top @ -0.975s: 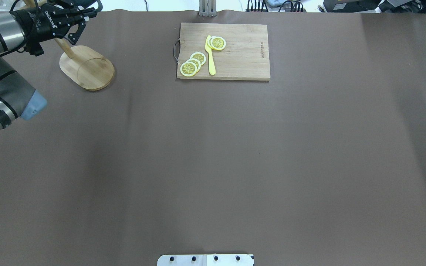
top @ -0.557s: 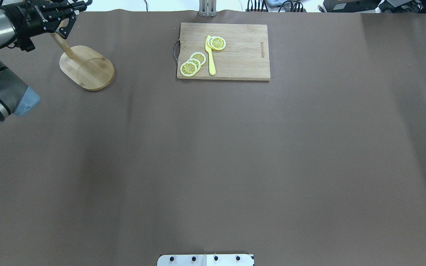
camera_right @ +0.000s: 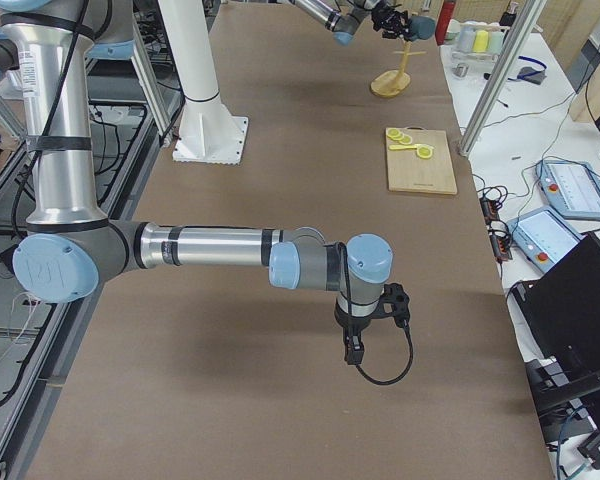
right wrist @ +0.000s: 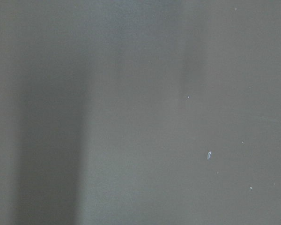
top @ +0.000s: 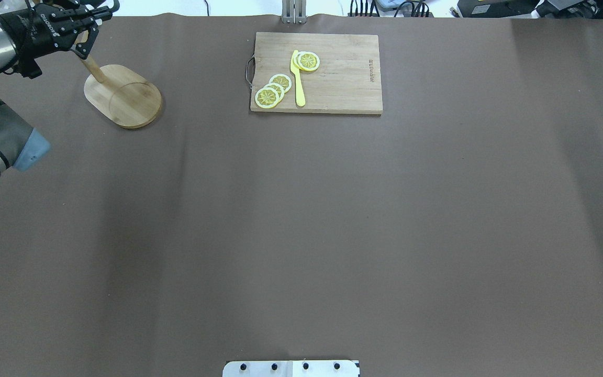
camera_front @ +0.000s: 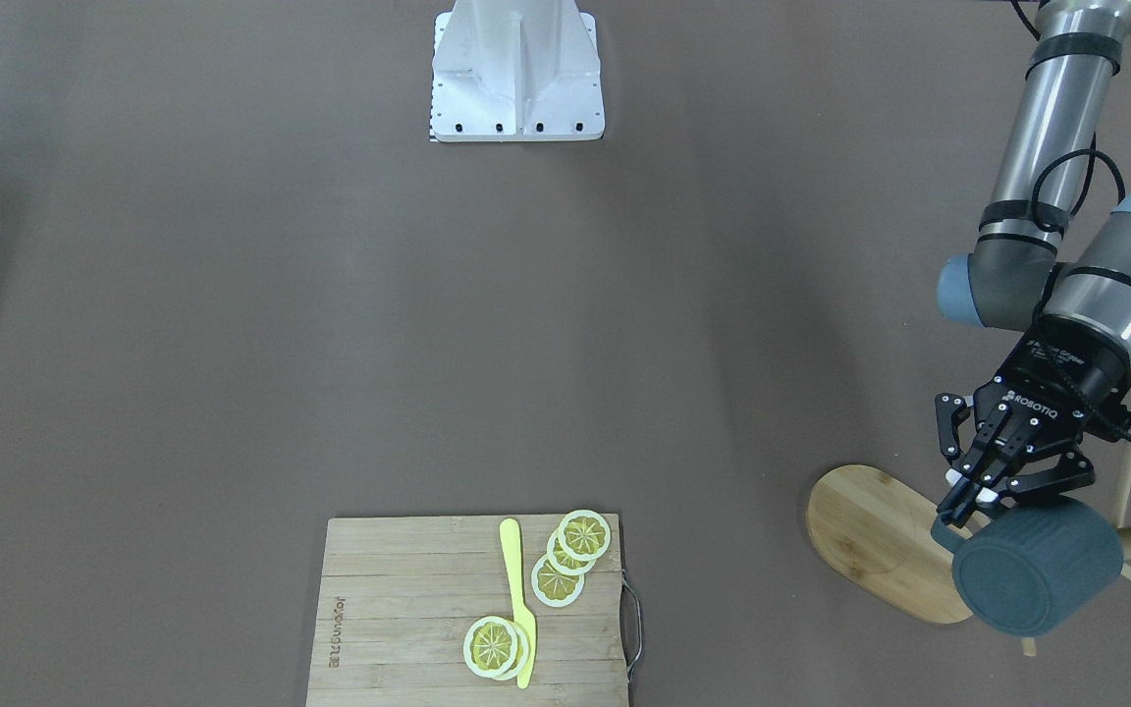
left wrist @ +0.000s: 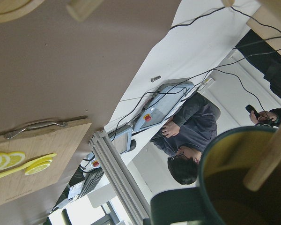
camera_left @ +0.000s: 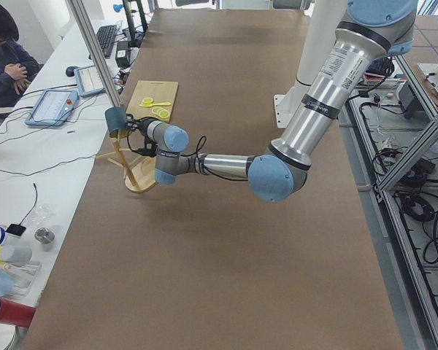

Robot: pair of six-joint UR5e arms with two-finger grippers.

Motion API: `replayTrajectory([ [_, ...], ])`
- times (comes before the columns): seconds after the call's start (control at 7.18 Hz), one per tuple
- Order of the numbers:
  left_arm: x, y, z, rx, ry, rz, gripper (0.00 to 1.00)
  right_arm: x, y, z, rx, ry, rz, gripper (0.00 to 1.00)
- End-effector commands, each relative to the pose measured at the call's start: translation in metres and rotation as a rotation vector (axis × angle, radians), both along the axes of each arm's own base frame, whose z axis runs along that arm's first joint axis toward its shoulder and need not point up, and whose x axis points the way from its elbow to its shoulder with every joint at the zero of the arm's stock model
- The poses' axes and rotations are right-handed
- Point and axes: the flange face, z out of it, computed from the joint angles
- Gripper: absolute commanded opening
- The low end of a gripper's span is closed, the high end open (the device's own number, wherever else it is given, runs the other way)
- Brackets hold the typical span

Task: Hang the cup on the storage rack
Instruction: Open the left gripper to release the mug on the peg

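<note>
Entry one, left claw [camera_front: 961,505]: in the front-facing view I log it pinching the cup [camera_front: 1037,570] at the handle side, with the cup carried on its side above the tabletop [camera_front: 330,295]. The cup sits at 5 o'clock from the claw, over the 3 o'clock end of the storage rack [camera_front: 865,530] base. The overhead view loses the cup at its top edge, giving only the claw's body and the rack's base and post at 10 o'clock. The left wrist view shows the yellow interior, with a peg [left wrist: 270,157] crossing the mouth; whether they touch I cannot tell. Entry two, right claw [camera_right: 355,345]: seen only from the right-end camera, pointing down over the tabletop; spread or pressed together, I cannot tell. Entry three, cutting board [top: 316,73] with lemon slices [top: 272,90], at 12 o'clock in the overhead view.
</note>
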Motion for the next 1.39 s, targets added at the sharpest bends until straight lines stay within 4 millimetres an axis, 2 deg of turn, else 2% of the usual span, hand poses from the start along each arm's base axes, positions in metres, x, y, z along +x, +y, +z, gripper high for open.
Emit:
replayTrajectory([
  [0.0,0.0,0.002,0.021,-0.002,-0.002,-0.003,0.0,0.0,0.0,0.0,-0.001,0.0,0.0,1.0],
  [0.28,0.003,0.001,0.028,-0.016,-0.008,-0.003,0.0,0.0,0.0,0.0,0.001,0.0,0.0,1.0],
  [0.56,0.023,0.006,0.029,-0.023,0.0,-0.024,0.0,0.0,0.0,0.0,0.001,0.0,0.0,1.0],
  [0.84,0.025,0.008,0.03,-0.023,-0.002,-0.021,0.0,0.0,0.0,0.0,-0.001,0.0,0.0,1.0],
  [0.97,0.025,0.008,0.029,-0.021,-0.002,-0.021,0.03,0.0,0.0,0.0,-0.001,0.0,0.0,1.0],
  [1.11,0.027,0.008,0.028,0.008,-0.029,-0.026,0.16,0.0,0.0,0.001,-0.002,0.0,0.0,1.0],
  [1.25,0.029,0.01,0.03,0.033,-0.06,-0.029,0.51,-0.001,0.0,0.001,-0.002,0.0,-0.002,1.0],
])
